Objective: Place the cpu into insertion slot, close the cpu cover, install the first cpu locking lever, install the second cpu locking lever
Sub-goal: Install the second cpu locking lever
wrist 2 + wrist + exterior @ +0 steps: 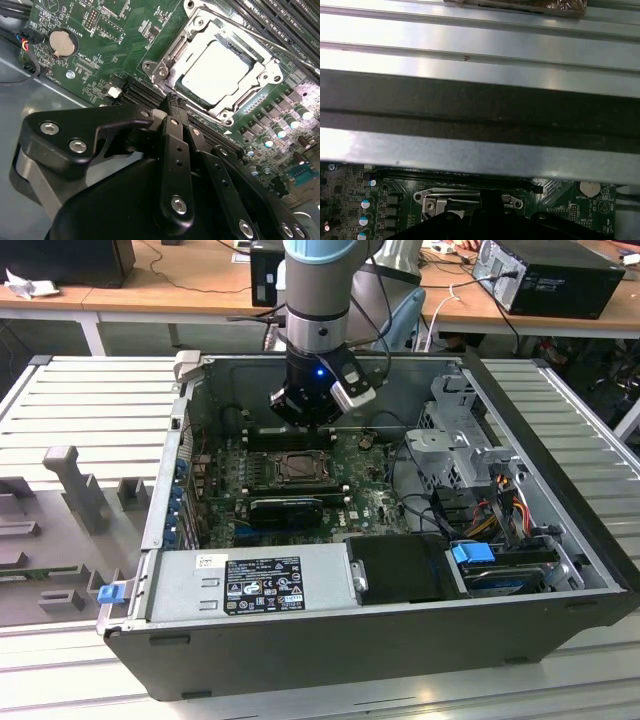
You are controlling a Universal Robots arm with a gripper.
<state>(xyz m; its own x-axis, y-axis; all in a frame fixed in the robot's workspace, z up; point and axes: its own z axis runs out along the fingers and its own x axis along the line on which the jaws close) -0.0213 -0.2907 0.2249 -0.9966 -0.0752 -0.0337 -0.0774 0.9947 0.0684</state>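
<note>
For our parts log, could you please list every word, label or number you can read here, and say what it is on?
power supply label: black and white print, too small to read.
green circuit board: white lettering in the second wrist view, too blurred to read.
No text can be quoted reliably.

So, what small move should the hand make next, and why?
Probably ease the hand down toward the near edge of the slot: the cpu already sits in it with the cover down around it, and the hand hangs just beside.
</note>
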